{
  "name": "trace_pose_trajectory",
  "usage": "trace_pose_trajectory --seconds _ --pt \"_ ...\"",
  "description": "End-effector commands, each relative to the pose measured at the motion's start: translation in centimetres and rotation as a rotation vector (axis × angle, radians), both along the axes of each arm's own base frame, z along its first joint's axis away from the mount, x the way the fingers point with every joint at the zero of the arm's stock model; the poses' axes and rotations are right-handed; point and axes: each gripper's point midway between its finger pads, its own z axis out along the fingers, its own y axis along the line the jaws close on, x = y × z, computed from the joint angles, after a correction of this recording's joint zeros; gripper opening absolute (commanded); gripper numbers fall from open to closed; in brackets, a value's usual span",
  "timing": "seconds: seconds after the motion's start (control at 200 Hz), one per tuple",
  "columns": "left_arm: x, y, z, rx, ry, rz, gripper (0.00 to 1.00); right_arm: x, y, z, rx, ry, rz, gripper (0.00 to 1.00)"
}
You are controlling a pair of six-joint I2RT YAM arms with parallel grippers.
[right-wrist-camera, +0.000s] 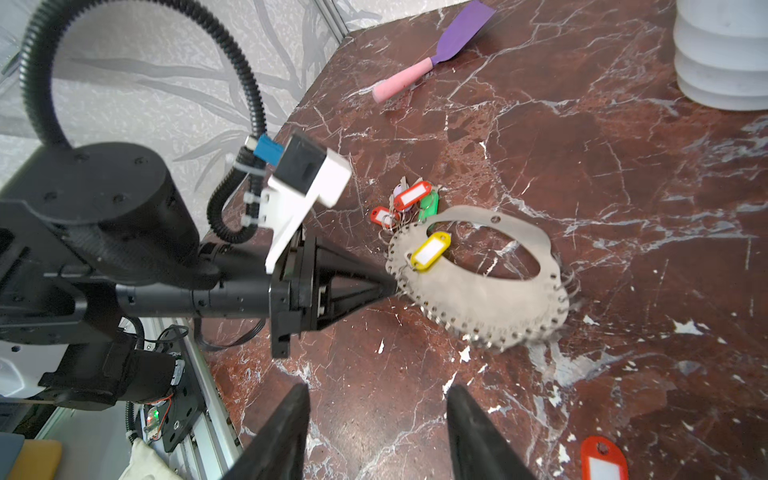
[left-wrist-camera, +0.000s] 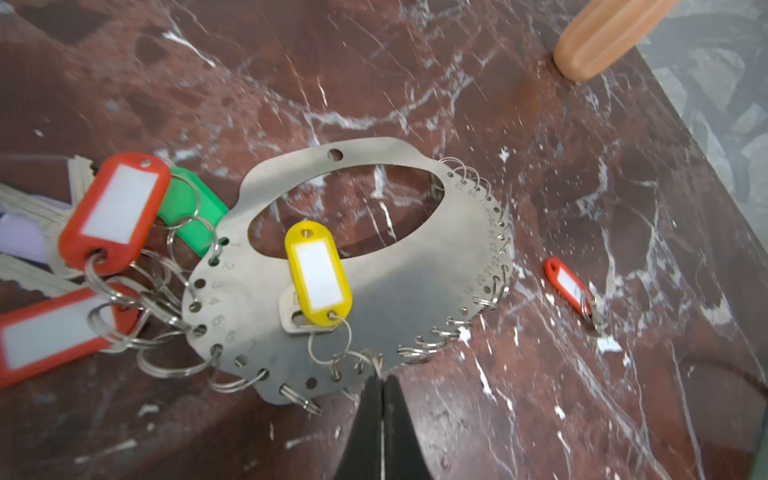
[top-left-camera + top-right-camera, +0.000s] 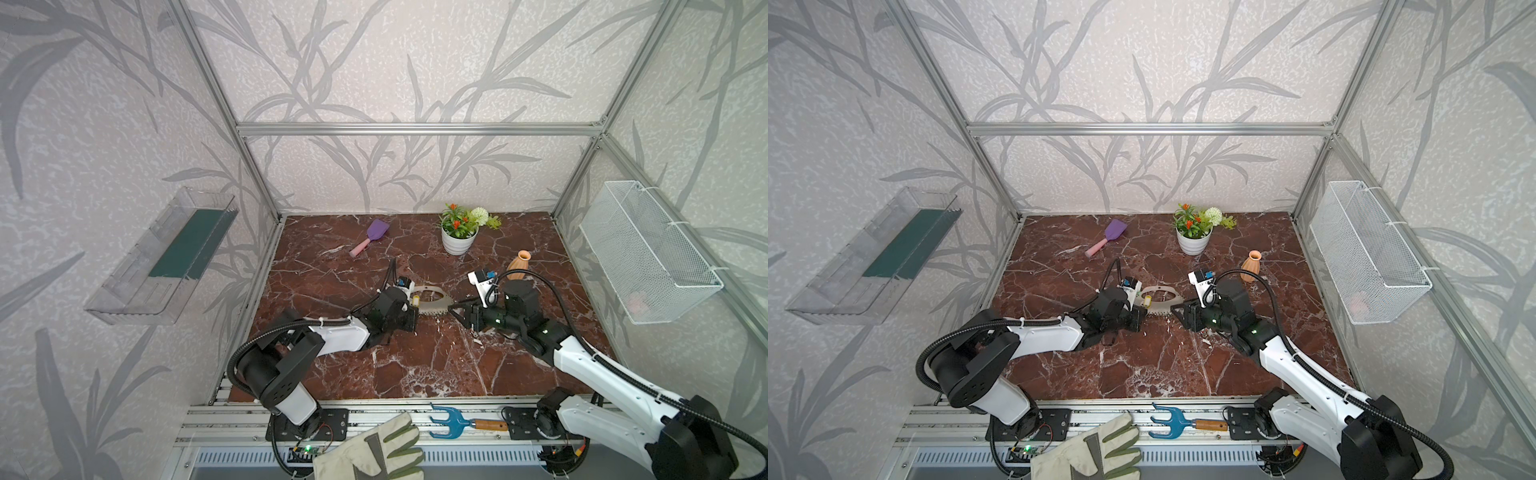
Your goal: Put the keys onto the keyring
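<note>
**Keyring** (image 2: 415, 286): a grey metal plate with a large oval opening and numbered holes along its outer edge. It is held up off the counter (image 2: 415, 83) near the middle, between the two tools in both top views.

**Left tool** (image 2: 377, 374): the jaws are together but for a thin seam. The tips touch a small silver ring at the plate's edge and pinch it.

**Right tool** (image 1: 378, 388): the jaws are apart with nothing between them, near the keyring's other end.

**Yellow key** (image 2: 318, 272): rests on the plate, its loop reaching the edge beside the left tool's tips.

**Red key** (image 2: 114, 212) and **green key** (image 2: 191, 212): clustered at one end of the plate, their loops tangled with the rings there.

**Loose red key** (image 2: 569, 286): lies on the counter apart from the keyring, near the right tool.
</note>
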Motion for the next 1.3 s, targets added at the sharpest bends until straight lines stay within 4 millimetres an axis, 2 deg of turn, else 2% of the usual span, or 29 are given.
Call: trace_pose_trajectory --seconds 0.0,0.105,0.175,0.26,0.36,0.415,0.585,0.7,0.79,0.805,0.845,0.91,1.05,1.1,1.17,1.295 --pt "-0.4 0.3 2.0 -0.044 -0.009 0.035 0.2 0.8 0.1 0.5 0.015 -0.04 -0.009 0.54" --pt "-1.0 1.6 3.9 -0.072 -0.017 0.084 0.27 1.3 0.4 0.9 0.022 -0.06 -0.009 0.54" --pt "-1.5 2.8 5.1 -0.078 -0.019 0.123 0.35 1.8 0.7 1.1 0.026 -0.076 -0.006 0.54" --pt "-2.2 4.4 6.6 -0.084 -0.024 0.17 0.39 2.5 1.1 0.9 0.024 -0.085 -0.002 0.54" --pt "-3.5 4.4 8.2 -0.099 -0.019 0.113 0.41 3.3 1.8 0.6 0.037 -0.089 0.007 0.54" --pt "-3.9 4.3 8.4 -0.083 0.001 0.082 0.42 3.7 2.2 0.1 0.044 -0.076 0.015 0.54" --pt "-4.2 3.5 6.2 0.052 0.139 0.013 0.44 3.8 2.9 -1.6 0.061 -0.028 0.037 0.54" --pt "-2.7 3.0 4.4 0.144 0.171 0.022 0.53 3.8 1.6 -1.9 0.018 -0.055 -0.024 0.54" --pt "-1.6 2.6 2.9 0.214 0.203 0.034 0.57 3.9 0.5 -1.6 0.004 -0.088 -0.068 0.57" --pt "-1.5 2.5 2.5 0.227 0.21 0.031 0.58 3.8 0.3 -1.7 0.002 -0.086 -0.072 0.57" --pt "-1.3 2.3 1.7 0.265 0.22 0.024 0.74 3.8 0.1 -2.0 -0.005 -0.081 -0.077 0.57" --pt "-0.8 2.3 0.6 0.325 0.232 0.032 0.79 3.8 0.0 -2.6 -0.011 -0.064 -0.08 0.6" --pt "0.3 3.5 -0.3 0.415 0.215 0.111 0.8 3.7 0.5 -3.1 0.007 -0.04 -0.061 0.6" --pt "0.6 3.8 -0.6 0.447 0.219 0.129 0.77 3.7 0.7 -3.4 0.01 -0.029 -0.056 0.6" --pt "1.2 4.1 -0.9 0.486 0.22 0.153 0.71 3.9 0.9 -4.0 0.007 -0.01 -0.051 0.55" --pt "1.6 3.9 -1.6 0.495 0.223 0.158 0.7 4.3 2.2 -5.5 0.02 0.049 -0.009 0.41"
